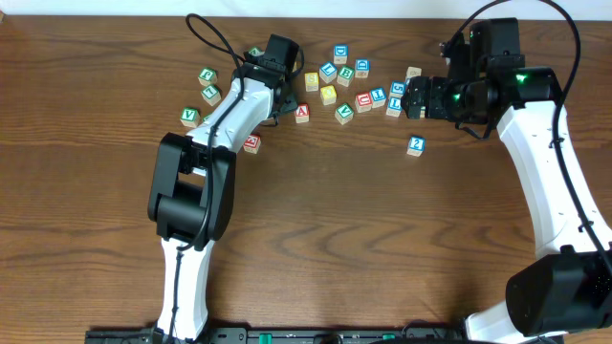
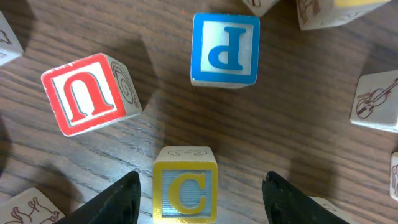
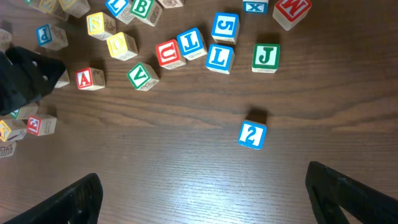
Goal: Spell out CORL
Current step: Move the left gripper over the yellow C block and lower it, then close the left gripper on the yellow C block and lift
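Observation:
The yellow C cube (image 2: 185, 190) stands on the wood between the fingers of my left gripper (image 2: 200, 199). The jaws are open, with a gap on each side of the cube. In the overhead view that gripper (image 1: 279, 96) covers the C. A blue L cube (image 3: 219, 57) (image 1: 394, 103) lies in the cluster ahead of my right gripper (image 3: 202, 193) (image 1: 414, 97), which hangs wide open over bare wood. A yellow cube (image 3: 121, 45) (image 1: 328, 94) sits mid-cluster, its letter unclear. I cannot pick out the R cube.
Close to the C are a red U cube (image 2: 87, 93) and a blue P cube (image 2: 224, 50). A blue 2 cube (image 3: 252, 135) lies alone, nearest the right gripper. A red A (image 3: 90, 78), green V (image 3: 142, 76) and green J (image 3: 266, 57) are scattered among several others.

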Motion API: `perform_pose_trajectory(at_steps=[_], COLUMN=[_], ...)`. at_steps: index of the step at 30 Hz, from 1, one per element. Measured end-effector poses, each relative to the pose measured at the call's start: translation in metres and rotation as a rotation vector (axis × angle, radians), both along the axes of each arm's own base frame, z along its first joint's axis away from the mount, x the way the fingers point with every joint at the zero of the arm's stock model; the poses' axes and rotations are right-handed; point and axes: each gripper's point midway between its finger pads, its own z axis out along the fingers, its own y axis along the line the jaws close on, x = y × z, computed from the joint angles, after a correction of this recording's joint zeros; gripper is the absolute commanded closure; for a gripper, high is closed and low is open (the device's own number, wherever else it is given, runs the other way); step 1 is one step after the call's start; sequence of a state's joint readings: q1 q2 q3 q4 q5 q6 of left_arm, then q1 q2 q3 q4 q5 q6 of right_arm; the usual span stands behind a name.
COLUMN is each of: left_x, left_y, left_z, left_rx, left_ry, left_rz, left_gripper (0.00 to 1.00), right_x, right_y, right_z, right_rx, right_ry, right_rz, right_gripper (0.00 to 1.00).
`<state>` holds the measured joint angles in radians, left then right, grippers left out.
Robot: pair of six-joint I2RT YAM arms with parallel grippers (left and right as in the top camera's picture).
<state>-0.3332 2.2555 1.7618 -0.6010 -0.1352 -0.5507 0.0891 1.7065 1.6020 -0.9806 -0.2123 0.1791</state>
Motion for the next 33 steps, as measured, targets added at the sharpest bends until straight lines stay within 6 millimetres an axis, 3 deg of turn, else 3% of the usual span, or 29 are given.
perform_pose_trajectory(at_steps=[12,22,33], left_x=[0.003,0.000,0.001], left_y=[0.004,0.005,0.006], left_z=[0.002,-0.016,-0.016], left_rx=[0.021,0.032,0.037], left_ry=[-0.016,0.017,0.013], left_rz=[0.014,0.016,0.015], left_gripper=[0.45,0.60,0.73], right_x=[-0.001,-0.001,-0.001], right_y=[0.000,0.000,0.000], right_z=[0.000,0.000,-0.001], right_rx=[0.000,0.000,0.000], right_ry=[0.003,0.003,0.005], right_rz=[0.000,0.000,0.000], right_gripper=[0.01,0.01,0.01])
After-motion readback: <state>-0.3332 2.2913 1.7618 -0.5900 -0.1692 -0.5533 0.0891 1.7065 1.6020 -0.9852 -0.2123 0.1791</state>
